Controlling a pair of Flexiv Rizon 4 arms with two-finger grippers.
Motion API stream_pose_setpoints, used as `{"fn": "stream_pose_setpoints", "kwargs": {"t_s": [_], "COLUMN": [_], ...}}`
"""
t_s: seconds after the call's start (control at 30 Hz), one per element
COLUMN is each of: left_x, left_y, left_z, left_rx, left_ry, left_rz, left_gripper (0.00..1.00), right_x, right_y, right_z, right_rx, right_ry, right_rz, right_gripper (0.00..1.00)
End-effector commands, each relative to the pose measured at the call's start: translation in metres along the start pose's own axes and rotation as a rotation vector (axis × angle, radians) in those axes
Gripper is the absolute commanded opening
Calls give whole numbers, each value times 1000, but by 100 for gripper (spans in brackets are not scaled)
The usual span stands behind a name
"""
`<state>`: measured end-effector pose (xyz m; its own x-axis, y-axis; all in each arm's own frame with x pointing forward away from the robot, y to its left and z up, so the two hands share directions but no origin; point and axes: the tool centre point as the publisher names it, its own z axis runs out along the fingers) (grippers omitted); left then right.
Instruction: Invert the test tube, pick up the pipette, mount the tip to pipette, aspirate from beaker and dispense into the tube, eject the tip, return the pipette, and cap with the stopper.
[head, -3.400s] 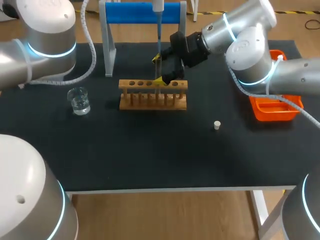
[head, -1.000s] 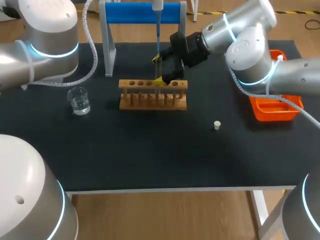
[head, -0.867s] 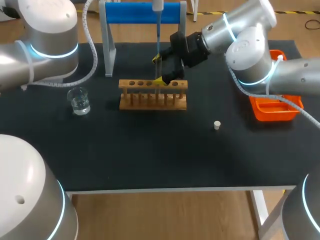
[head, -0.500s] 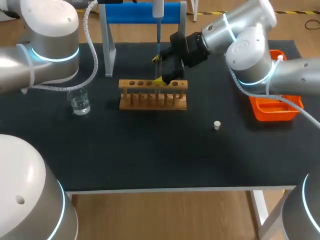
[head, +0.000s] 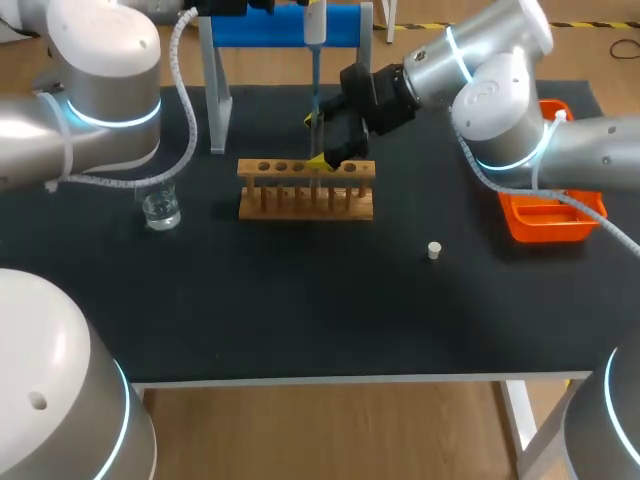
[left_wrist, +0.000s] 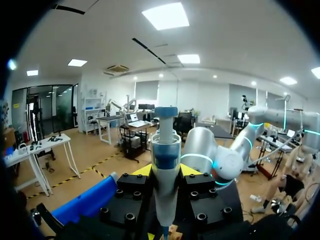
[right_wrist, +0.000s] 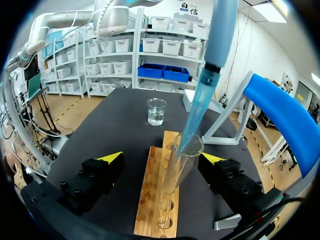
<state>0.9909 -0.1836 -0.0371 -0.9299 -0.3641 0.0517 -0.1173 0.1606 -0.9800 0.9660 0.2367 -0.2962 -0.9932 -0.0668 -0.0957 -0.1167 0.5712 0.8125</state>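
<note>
Two arms meet over the far middle of the black tabletop (head: 300, 310) in the head view. The left arm (head: 100, 90) comes in from the far left and carries the pipette (head: 315, 60) upright in front of the blue stand (head: 270, 25), its thin end pointing down at the wooden rack (head: 306, 190). The right tool (head: 318, 140) sits just above the rack's right half, one yellow tip on either side of the pipette's lower end. The beaker (head: 160, 208) stands to the left of the rack. The white stopper (head: 434, 250) lies nearer and to the right. An orange tray (head: 560, 228) sits at the right edge.

One thing fills the left wrist view: the pipette, clamped between the fingers of the left tool (head: 316, 22), plunger end up.

Both fingers of the right tool are spread wide in the right wrist view. The test tube (right_wrist: 177, 167) stands mouth up in a rack hole between them, and neither finger can be seen pressing on it. The pipette's blue tip (right_wrist: 192, 120) dips into the tube's mouth, with the beaker beyond the rack's far end.
</note>
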Motion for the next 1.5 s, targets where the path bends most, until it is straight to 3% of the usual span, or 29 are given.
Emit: {"fn": "stream_pose_setpoints", "kwargs": {"t_s": [0.03,0.53,0.83,1.5], "left_x": [-2,-5,-5,0], "left_y": [3,2,0,8], "left_z": [1,2,1,-2], "left_rx": [-13,28,71,1], "left_ry": [-14,-31,-2,16], "left_rz": [10,26,-14,13], "left_gripper": [0,0,0,0], "right_x": [0,0,0,0], "right_y": [0,0,0,0], "right_z": [-1,-1,-1,-1], "right_rx": [3,3,3,3], "right_ry": [3,3,3,3], "right_rz": [1,1,1,1], "right_gripper": [100,100,100,100]}}
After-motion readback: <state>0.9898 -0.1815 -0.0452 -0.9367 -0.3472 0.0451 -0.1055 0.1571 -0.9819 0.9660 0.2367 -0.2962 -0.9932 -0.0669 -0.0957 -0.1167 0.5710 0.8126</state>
